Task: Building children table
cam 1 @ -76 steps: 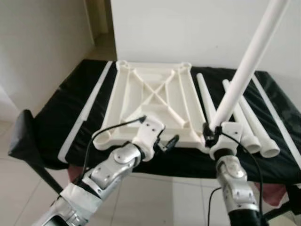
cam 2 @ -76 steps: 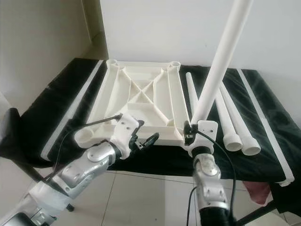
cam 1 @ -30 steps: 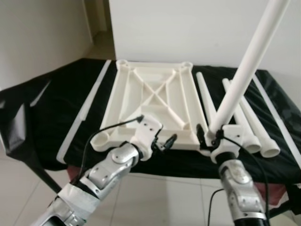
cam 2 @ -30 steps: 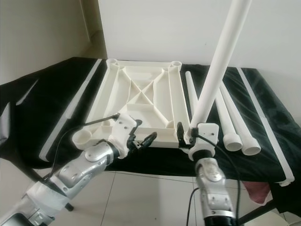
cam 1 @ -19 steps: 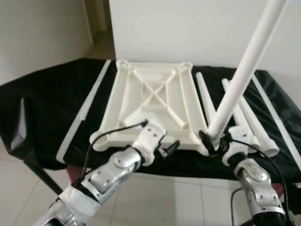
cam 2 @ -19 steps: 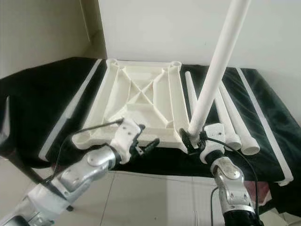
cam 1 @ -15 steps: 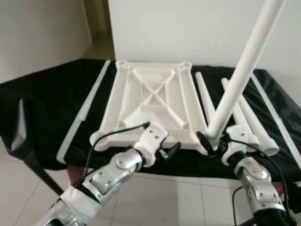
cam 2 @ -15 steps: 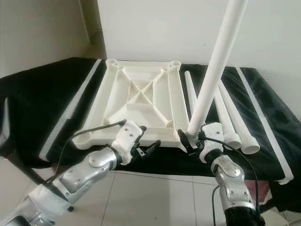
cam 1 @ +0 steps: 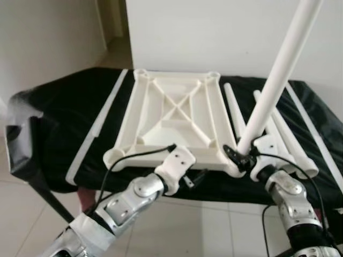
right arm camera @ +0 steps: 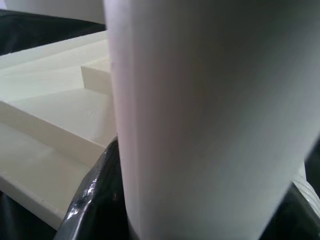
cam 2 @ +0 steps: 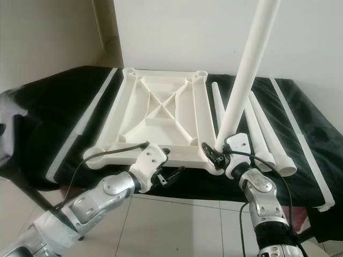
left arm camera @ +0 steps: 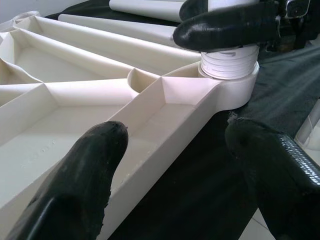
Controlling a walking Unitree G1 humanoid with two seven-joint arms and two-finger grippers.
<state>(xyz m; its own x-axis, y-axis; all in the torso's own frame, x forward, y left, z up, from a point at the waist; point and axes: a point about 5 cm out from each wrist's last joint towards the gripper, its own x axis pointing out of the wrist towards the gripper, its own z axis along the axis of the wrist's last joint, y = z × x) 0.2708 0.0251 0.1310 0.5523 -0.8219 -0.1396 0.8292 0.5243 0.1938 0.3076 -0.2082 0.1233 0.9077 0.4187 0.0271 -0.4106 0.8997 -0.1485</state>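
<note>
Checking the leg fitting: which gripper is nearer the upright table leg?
Right. The right gripper grips the upright leg at its base; the left gripper hovers by the tabletop's near edge.

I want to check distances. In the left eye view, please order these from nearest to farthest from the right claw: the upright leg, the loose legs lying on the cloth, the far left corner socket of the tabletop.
1. Upright leg: gripped in the right claw, near right corner.
2. Loose legs: lying just beside, to the right.
3. Far left corner socket: diagonally across the tabletop.
</note>
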